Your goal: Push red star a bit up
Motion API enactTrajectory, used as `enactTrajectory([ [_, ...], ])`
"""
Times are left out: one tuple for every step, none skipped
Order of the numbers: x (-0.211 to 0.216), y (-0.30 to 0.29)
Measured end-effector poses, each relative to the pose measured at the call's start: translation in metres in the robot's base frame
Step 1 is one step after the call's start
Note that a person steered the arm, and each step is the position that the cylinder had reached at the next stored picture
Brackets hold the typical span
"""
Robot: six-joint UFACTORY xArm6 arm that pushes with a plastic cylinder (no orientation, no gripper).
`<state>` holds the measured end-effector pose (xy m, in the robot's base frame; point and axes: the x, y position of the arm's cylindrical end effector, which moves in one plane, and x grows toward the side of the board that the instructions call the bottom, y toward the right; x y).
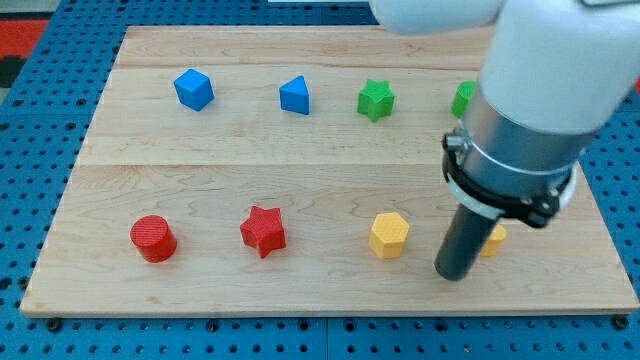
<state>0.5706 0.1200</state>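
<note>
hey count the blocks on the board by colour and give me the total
Blue: 2, blue cube, blue triangle
Green: 2, green star, green block half hidden
Red: 2, red cylinder, red star
Yellow: 2, yellow hexagon, yellow block behind my tip
Total: 8

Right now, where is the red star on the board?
The red star sits in the lower left part of the wooden board, between the red cylinder on its left and the yellow hexagon on its right; my tip is farther right.
</note>
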Motion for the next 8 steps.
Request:
enactTrajectory([
  [-0.01, -0.035],
  [-0.01, -0.036],
  [0.006, -0.042],
  [0.034, -0.101],
  [0.018, -0.116],
  [-0.007, -0.133],
  [-0.016, -0.145],
  [0.001, -0.144],
])
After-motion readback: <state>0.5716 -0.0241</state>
